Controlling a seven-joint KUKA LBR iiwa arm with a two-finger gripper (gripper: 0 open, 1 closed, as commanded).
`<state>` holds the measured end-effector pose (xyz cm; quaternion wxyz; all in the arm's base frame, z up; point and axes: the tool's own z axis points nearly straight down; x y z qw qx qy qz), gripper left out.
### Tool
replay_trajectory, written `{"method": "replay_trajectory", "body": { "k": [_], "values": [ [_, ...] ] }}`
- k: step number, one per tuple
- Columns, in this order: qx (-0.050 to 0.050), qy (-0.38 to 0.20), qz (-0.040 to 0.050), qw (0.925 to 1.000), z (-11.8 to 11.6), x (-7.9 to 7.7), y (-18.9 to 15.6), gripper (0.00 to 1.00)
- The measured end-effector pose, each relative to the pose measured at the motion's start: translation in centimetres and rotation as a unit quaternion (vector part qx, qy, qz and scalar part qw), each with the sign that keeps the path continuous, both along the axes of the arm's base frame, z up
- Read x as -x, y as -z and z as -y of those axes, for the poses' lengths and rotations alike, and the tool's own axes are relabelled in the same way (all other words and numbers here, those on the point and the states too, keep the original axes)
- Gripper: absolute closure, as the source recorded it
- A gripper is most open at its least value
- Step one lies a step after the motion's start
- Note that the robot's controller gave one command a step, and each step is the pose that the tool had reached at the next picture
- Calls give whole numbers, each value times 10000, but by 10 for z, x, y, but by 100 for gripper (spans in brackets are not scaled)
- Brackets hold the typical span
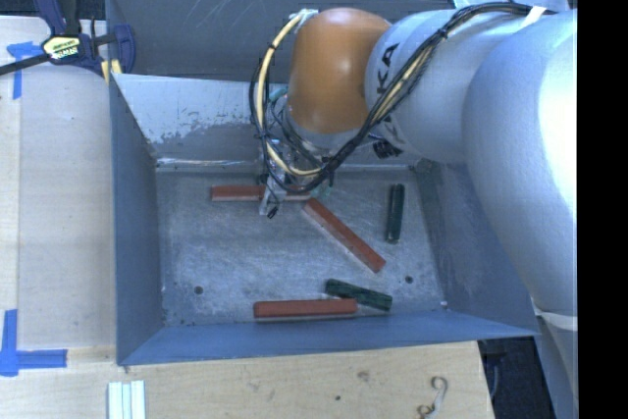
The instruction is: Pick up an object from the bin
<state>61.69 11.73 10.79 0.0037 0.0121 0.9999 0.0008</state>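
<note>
The gripper [270, 203] is down near the floor of the grey bin [137, 240], below the arm's orange cover [329, 69], right at the end of a short red-brown bar [234, 194] lying along the back. I cannot tell how far open the claw is or whether it has hold of anything. A longer red-brown bar [345, 238] slants away just beside it, and a dark green stick [393, 213] lies further right.

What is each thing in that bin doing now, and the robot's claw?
Gripper: down low at the bin's far side, by the far brown stick's right end.
Far brown stick: lying flat along the far wall.
Slanted brown stick: lying flat mid-bin.
Near brown stick: lying flat along the near wall.
Right green stick: lying flat, apart from the rest.
Near green stick: lying flat at the near brown stick's right end.
</note>
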Motion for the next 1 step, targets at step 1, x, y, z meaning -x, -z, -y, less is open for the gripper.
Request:
{"method": "replay_trajectory", "body": {
  "k": [1],
  "values": [
    [-3, 13, 14, 10000, 0, -3, -65, 100]
  ]
}}
